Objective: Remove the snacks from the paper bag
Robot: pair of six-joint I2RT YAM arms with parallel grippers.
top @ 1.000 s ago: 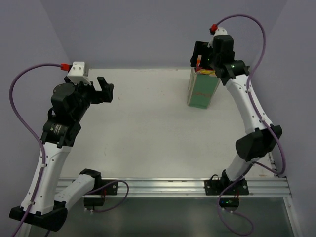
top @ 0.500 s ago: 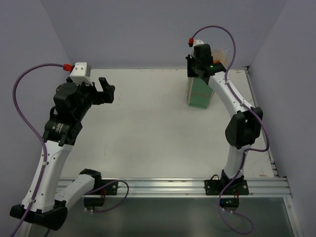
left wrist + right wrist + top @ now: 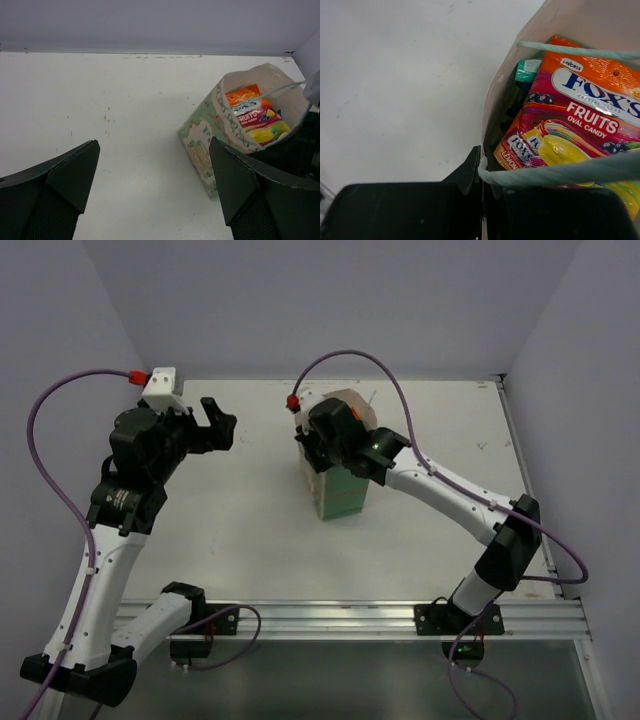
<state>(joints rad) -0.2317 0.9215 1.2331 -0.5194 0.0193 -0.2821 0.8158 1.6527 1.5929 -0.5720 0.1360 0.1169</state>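
Packet point(image 3: 580, 120) in paper bag point(image 3: 200, 145) reads "FOX'S FRUITS OVAL CANDY"; right tool point(image 3: 481, 167) clamps rim; left tool point(image 3: 154, 150) apart.

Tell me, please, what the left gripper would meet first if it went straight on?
Likely the back wall: the left gripper aims just left of the paper bag, though depth is unclear.

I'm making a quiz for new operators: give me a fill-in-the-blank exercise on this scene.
1. The left claw is ____ and empty.
2. The right claw grips the edge of the bag, whose outside is ____.
3. The orange packet sits ____ the bag.
4. Below FOX'S, that packet reads ____.
Missing words: open; green; inside; FRUITS.
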